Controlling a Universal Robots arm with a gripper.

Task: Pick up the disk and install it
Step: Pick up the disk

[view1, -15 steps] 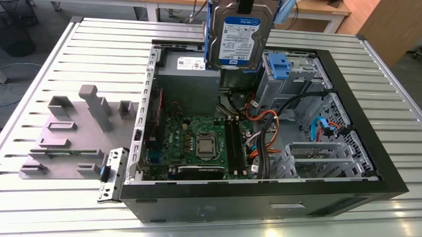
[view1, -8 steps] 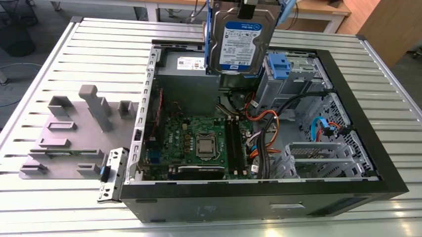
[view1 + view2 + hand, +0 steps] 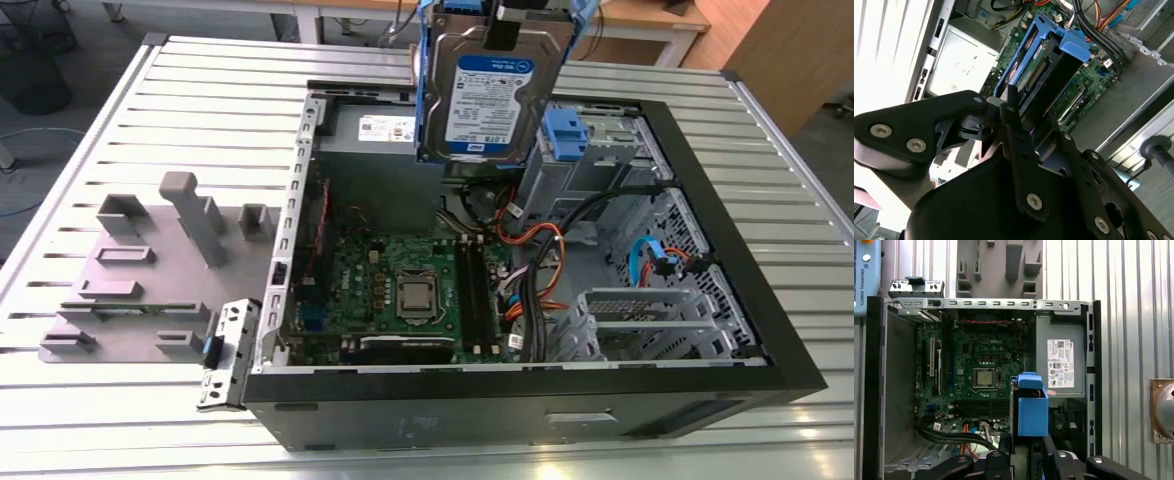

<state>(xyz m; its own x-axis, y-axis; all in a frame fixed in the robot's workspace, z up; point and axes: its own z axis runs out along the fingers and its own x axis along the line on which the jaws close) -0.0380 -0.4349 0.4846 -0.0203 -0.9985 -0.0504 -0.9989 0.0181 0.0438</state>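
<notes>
while you watch exterior view, you see gripper [image 3: 513,30] clenched on top edge of disk [image 3: 481,95], holding it upright in air above open computer case [image 3: 507,410], label side facing camera, grey power supply box [image 3: 350,138] behind, motherboard [image 3: 387,262] below.

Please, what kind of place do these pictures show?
Probably a robotics lab or workshop: an open computer case lies on a slatted metal table, a grey fixture plate with part holders sits beside it, and the gripper holds the disk above the case.
</notes>
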